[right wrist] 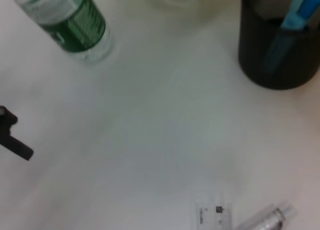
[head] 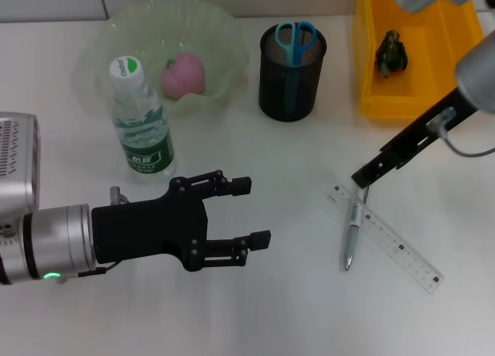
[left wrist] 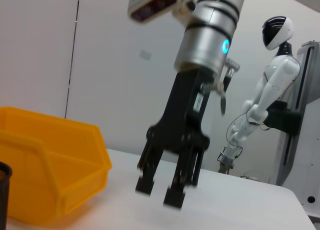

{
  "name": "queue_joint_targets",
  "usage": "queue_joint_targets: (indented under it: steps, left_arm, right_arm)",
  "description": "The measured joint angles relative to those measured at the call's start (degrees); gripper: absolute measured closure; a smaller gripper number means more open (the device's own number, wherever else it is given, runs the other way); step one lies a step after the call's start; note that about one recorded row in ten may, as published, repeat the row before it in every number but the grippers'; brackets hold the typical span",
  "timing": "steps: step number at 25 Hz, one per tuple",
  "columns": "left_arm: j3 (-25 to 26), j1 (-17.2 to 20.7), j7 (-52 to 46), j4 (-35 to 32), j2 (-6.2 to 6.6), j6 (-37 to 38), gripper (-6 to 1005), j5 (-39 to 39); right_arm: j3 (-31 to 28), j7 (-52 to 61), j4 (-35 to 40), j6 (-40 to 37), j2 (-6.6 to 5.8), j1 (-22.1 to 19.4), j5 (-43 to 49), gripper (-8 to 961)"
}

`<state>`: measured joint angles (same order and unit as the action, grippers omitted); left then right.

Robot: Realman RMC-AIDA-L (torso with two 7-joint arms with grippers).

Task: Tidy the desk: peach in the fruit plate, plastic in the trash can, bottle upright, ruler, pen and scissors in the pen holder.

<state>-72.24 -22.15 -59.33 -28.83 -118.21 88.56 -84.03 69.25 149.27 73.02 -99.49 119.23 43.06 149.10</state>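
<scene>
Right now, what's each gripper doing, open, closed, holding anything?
Left gripper: open, empty, hovering over the table beside the bottle.
Right gripper: above the pen and ruler; holding nothing.
</scene>
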Motion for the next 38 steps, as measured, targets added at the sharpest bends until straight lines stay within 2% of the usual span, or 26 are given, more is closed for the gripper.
queue_joint_targets:
  steps: [4, 16, 38]
  left_arm:
    - [0.00, 0.01, -0.03, 0.00, 0.00, 0.04, 186, 0.00]
    - [0.00, 0.05, 0.02, 0.00, 0.00, -0.11, 186, 0.00]
    - [0.00, 0.09, 0.31, 0.00, 0.00, -0.13, 186, 0.00]
  right_arm:
    - [4.61, 1.40, -4.16, 4.97, 0.16, 0.41, -0.10, 214]
    - [11.81, 2.62, -11.56, 13.12, 0.39, 1.48, -2.37, 238]
    - [14.69, 3.39, -17.03, 19.70, 0.39, 2.21, -3.16, 324]
